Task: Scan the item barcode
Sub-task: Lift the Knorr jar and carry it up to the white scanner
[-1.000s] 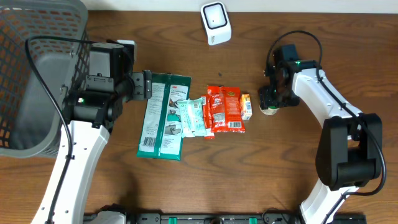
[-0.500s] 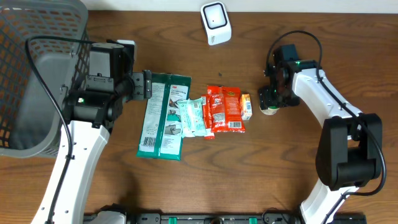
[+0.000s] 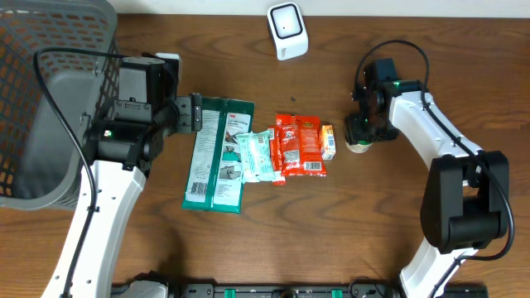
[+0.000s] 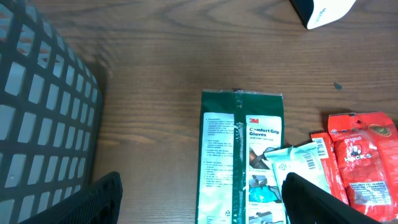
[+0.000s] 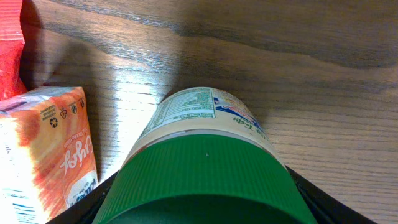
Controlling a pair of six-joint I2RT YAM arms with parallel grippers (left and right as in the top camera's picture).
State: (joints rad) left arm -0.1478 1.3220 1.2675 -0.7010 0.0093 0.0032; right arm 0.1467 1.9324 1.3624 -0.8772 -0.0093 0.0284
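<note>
Right fingers [image 5: 329,210] either side of upright jar [image 5: 205,124], wrist pitched down

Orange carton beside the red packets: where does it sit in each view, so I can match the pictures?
Overhead: the orange carton lies right of centre, just right of the red packet.
Left wrist: not in it.
Right wrist: lower left, beside the green-capped bottle.
Shared landmark: the red packet, at the left wrist picture's right edge and the right wrist picture's top left corner.
</note>
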